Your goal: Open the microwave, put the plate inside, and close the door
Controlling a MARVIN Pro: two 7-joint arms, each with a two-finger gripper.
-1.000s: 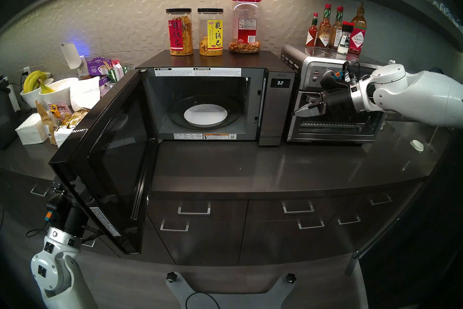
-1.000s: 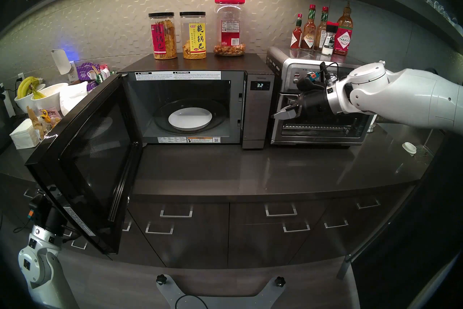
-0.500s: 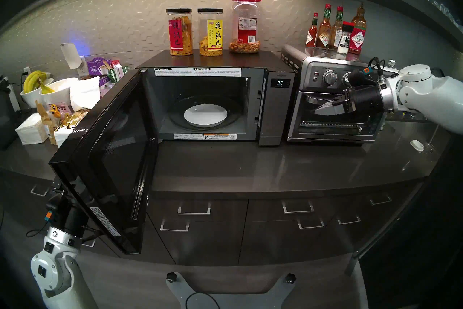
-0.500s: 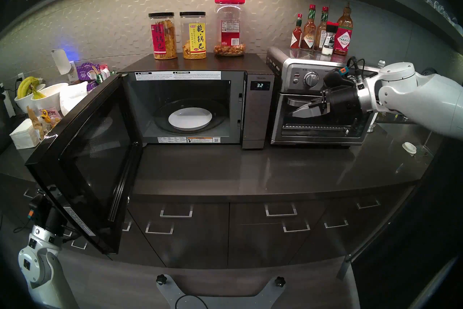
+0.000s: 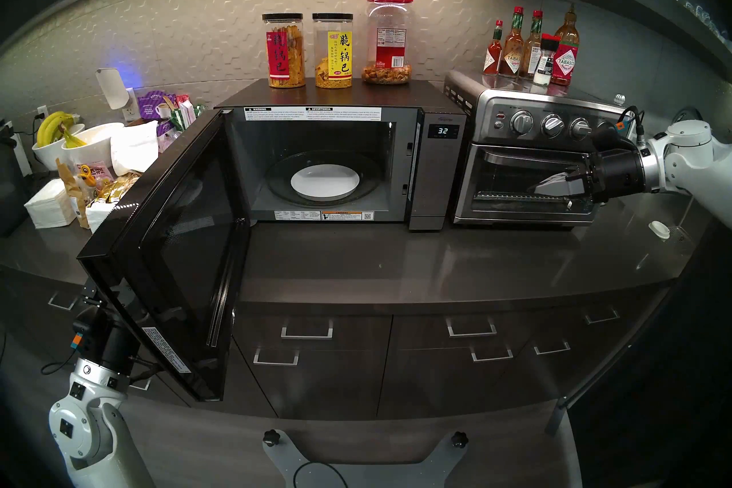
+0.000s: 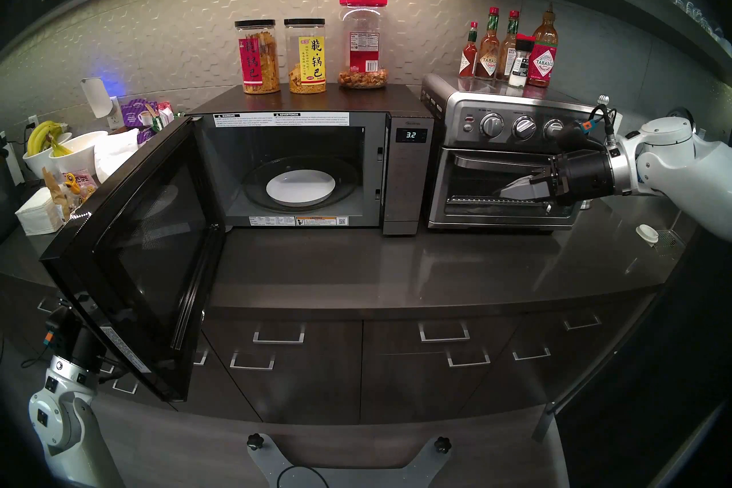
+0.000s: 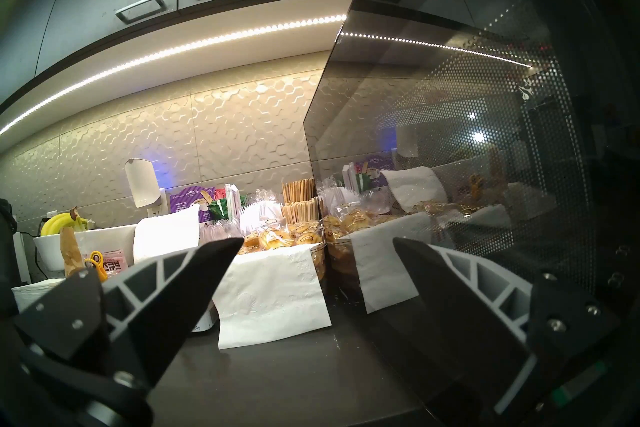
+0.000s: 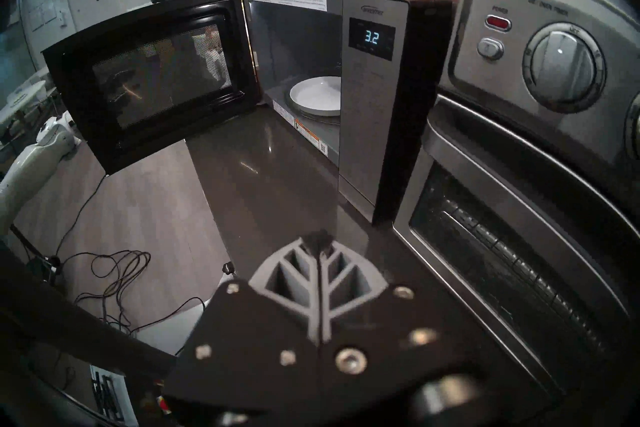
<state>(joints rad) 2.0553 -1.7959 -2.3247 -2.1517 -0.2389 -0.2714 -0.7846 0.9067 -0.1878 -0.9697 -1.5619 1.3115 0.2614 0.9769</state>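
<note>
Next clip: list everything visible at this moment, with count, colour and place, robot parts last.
microwave: one, steel-grey, mid-counter
door: one, glossy black, swung open leftward
plate: one, white, on glass turntable inside
toaster oven: one, steel, right of microwave
snack jars: three, two black-lidded, one red-lidded, atop microwave
sauce bottles: several, red and orange, atop toaster oven
bananas: one bunch, yellow, in white bowl, far left
napkins: white stack, left counter
left claw: open, behind the door's outer face
right claw: shut, empty, before toaster oven

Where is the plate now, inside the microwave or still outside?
Inside: the plate lies on the microwave's glass turntable.
</note>
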